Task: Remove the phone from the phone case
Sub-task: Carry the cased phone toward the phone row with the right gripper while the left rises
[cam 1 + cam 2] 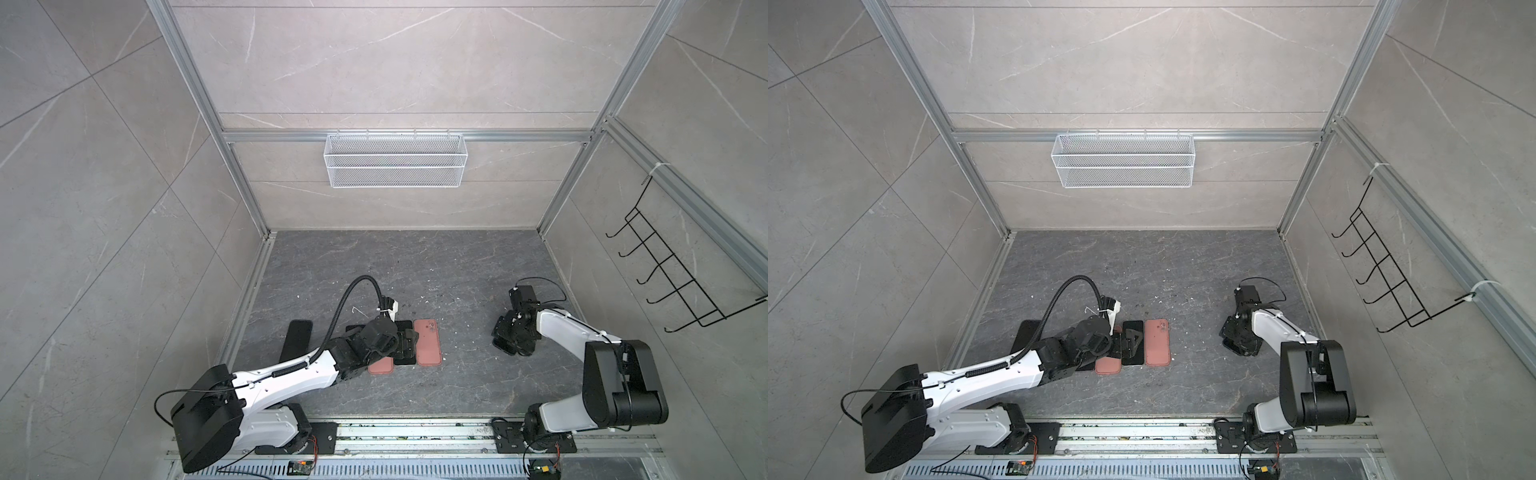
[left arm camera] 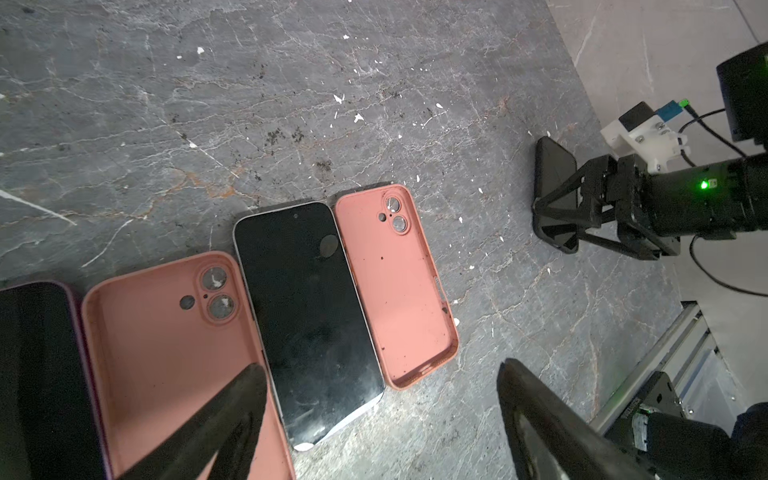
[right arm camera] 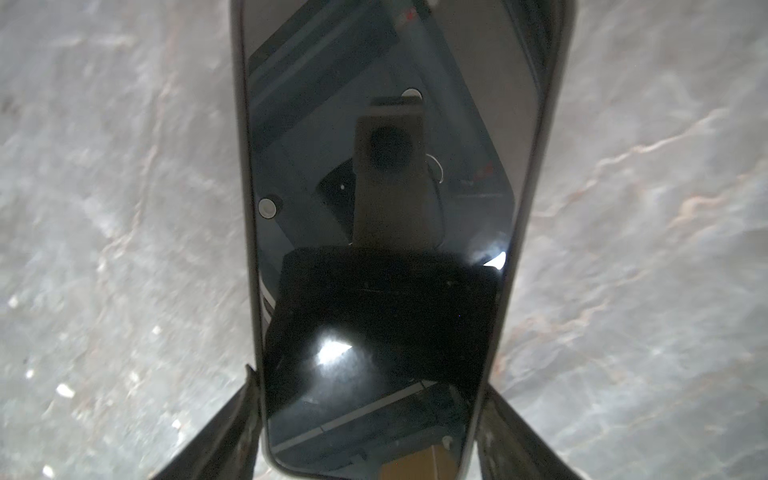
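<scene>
In both top views, shows the left gripper (image 1: 405,344) (image 1: 1132,343) low over a bare phone (image 1: 404,360) flat on the grey tabletop (image 1: 457,270). Shows a right pink case (image 1: 428,340) just beside one long side and a left pink case (image 1: 380,367) on the other, partly under the arm. Shows the right gripper (image 1: 508,343) well apart to the right, pointing down at the tabletop.

In the left wrist view, shows the left gripper's fingers (image 2: 232,415) spread wide, holding nothing. Shows both pink cases empty, hollow side up, and a purple-edged phone (image 2: 41,374) just beside the left one. Shows the right gripper straddling another phone (image 2: 555,180) lying flat.

In the right wrist view, shows that phone screen up inside its dark case (image 3: 237,166), a finger (image 3: 232,428) right at each long edge. Cannot tell whether pinching or only alongside.
</scene>
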You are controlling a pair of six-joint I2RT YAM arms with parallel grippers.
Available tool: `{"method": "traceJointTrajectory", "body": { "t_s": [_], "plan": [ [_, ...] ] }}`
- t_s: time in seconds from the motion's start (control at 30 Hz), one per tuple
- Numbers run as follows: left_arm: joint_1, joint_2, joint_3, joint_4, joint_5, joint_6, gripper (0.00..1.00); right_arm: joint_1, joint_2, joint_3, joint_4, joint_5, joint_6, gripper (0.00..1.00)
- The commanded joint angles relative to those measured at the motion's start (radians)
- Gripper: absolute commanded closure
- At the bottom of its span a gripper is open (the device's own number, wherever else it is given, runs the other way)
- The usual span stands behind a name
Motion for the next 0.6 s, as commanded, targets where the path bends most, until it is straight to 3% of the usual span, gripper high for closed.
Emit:
{"method": "traceJointTrajectory", "body": {
  "t_s": [0.0,0.23,0.43,0.5,0.57],
  "plan": [
    [0.036,0.039,0.043,0.147,0.097,-0.049,0.11,0.053,-0.011,-0.033,0.041,-0.105,-0.039,0.47],
    [0.095,0.169,0.114,0.320,0.282,-0.157,0.11,0.184,-0.038,-0.064,0.147,-0.192,-0.056,0.58],
    [0.113,0.302,0.181,0.395,0.375,-0.233,0.13,0.243,-0.091,-0.111,0.247,-0.300,-0.056,0.60],
    [0.114,0.343,0.200,0.402,0.391,-0.251,0.15,0.245,-0.084,-0.098,0.198,-0.248,-0.045,0.55],
    [0.115,0.365,0.209,0.407,0.387,-0.259,0.16,0.244,-0.098,-0.095,0.166,-0.200,-0.025,0.39]
  ]
}}
